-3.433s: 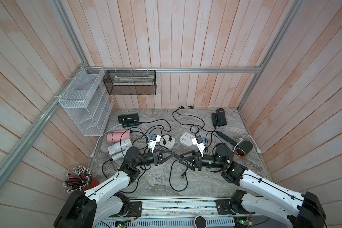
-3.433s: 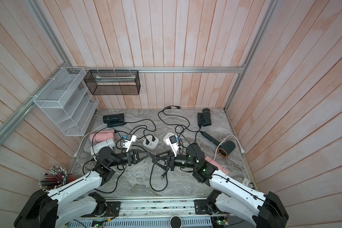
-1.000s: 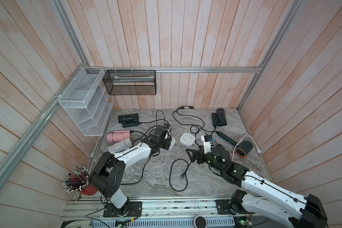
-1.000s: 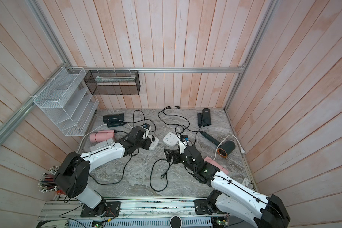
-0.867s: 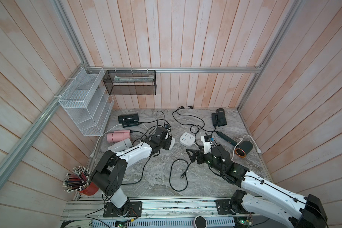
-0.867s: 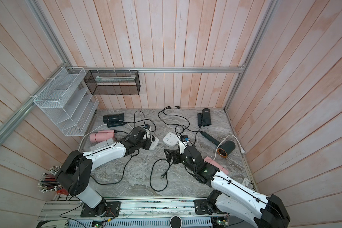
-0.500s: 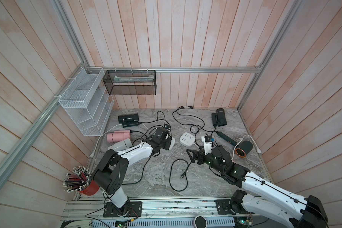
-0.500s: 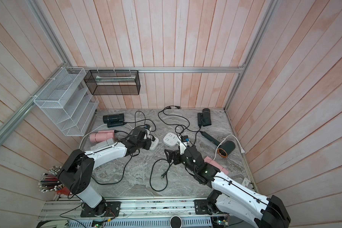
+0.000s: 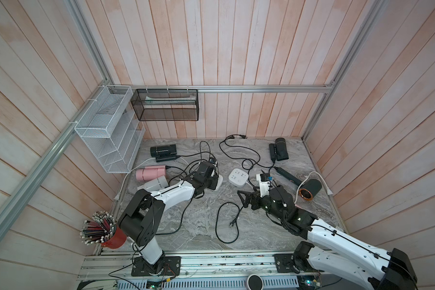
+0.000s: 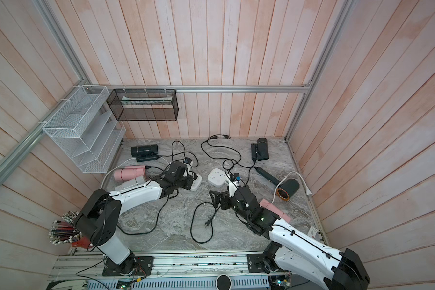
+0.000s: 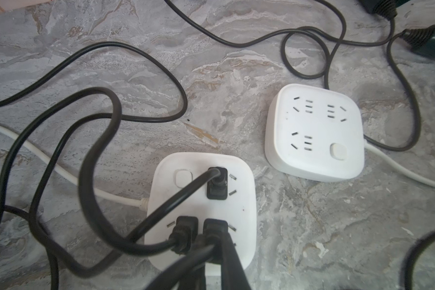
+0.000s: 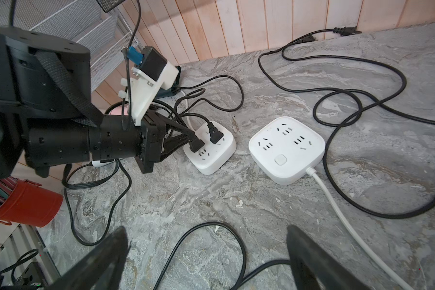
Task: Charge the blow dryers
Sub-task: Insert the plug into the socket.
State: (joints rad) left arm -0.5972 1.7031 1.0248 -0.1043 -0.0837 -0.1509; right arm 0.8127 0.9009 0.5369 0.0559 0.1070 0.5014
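Left gripper (image 12: 193, 141) just swung to the white square power strip (image 11: 241, 175), clamped shut on a black plug (image 11: 215, 226): third one in, so half done I'd guess. Right gripper (image 12: 206, 256) wide open, empty. Pink cylindrical blow dryer (image 9: 150, 173) sits at strip's 9 o'clock.

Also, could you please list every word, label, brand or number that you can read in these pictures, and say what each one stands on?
No text can be read anywhere.
The full power strip: sockets, plugs and a button, no print showing.
The empty power strip: sockets and a button only, no print showing.
The small white tag: a red mark, too small to read.
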